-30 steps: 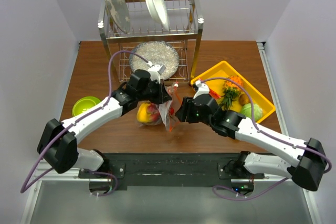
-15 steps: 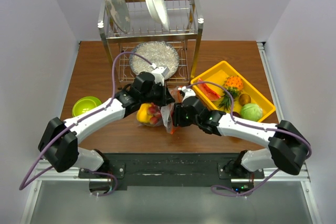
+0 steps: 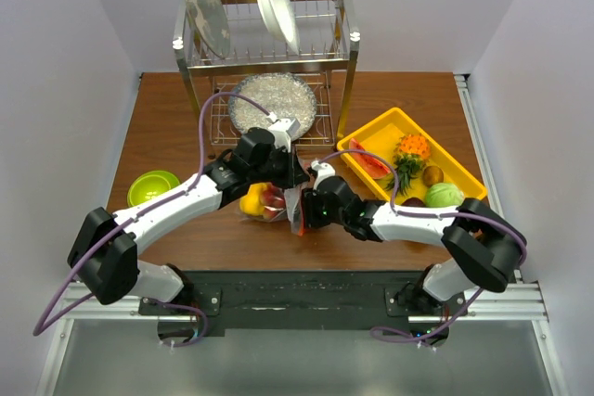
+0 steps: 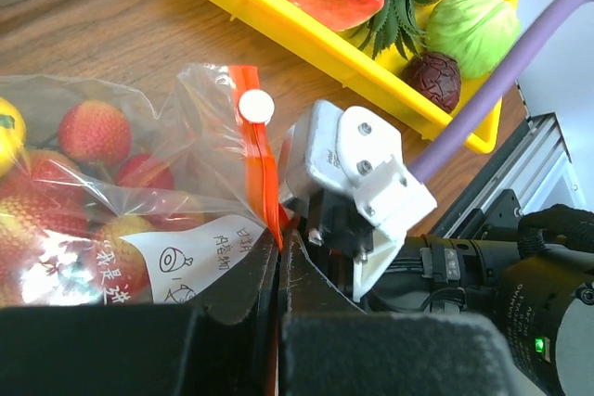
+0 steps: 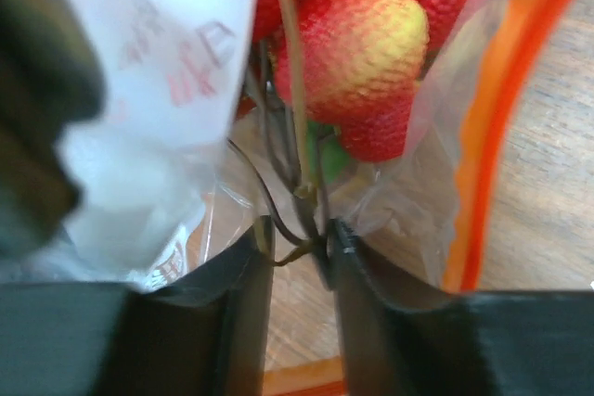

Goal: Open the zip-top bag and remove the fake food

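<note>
tabletop (image 3: 167, 127): left arm (image 3: 176, 201), right arm (image 3: 408, 223) converge, seemingly pinching zip-top bag (image 4: 200, 113).

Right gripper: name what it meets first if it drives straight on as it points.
Probably the red-and-yellow fake fruit inside the zip-top bag, dead ahead of the right gripper; depth unclear.

A yellow tray (image 3: 388, 127) holds watermelon (image 3: 371, 162), pineapple (image 3: 413, 147) and cabbage (image 3: 445, 196) beside a dish rack (image 3: 316, 64).
</note>
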Controlling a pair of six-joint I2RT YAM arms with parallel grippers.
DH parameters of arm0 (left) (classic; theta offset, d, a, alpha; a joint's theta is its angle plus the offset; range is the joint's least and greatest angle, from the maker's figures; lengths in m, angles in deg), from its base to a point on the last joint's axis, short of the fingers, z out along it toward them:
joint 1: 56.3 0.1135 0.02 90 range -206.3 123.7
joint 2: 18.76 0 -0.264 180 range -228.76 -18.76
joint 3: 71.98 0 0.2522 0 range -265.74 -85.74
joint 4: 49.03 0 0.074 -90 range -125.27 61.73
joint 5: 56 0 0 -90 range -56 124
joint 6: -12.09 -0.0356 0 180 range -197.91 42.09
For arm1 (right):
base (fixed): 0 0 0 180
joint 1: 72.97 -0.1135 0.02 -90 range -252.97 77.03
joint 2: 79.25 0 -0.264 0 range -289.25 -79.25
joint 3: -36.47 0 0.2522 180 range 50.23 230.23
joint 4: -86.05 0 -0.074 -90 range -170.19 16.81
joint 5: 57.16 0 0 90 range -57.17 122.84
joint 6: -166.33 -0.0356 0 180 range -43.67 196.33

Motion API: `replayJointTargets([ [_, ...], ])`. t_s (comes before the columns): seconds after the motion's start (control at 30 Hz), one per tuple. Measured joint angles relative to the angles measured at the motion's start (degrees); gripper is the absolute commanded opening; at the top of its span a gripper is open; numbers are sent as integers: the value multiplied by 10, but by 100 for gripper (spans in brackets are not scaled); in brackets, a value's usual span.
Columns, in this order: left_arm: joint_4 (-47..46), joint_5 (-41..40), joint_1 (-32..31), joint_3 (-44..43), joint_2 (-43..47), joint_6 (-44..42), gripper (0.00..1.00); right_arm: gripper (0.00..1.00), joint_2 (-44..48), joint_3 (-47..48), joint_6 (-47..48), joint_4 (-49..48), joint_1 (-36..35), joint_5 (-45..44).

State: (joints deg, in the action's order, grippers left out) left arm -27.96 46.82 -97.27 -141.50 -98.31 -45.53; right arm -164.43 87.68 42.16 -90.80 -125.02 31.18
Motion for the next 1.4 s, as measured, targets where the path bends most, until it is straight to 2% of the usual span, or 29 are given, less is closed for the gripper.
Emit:
replayJointTargets([
  [0.07,0,-1,0,0,0,0,0,5,0,-3,0,-7,0,2],
  [0.23,1,-6,0,0,0,-2,0,0,20,-3,-4,6,0,3],
  [0.43,-6,0,0,4,0,-6,0,0,88,35,-3,102,0,-6],
  [0.6,-18,1,0,19,0,-6,0,0,94,88,-1,181,0,-10],
  [0.83,-21,-29,0,32,13,-17,0,0,133,115,9,298,1,-33],
  [1.03,-33,-39,0,41,30,-33,0,0,156,132,12,352,1,-35],
  [1.4,-83,5,-3,86,47,-45,0,0,92,234,17,422,7,-33],
])
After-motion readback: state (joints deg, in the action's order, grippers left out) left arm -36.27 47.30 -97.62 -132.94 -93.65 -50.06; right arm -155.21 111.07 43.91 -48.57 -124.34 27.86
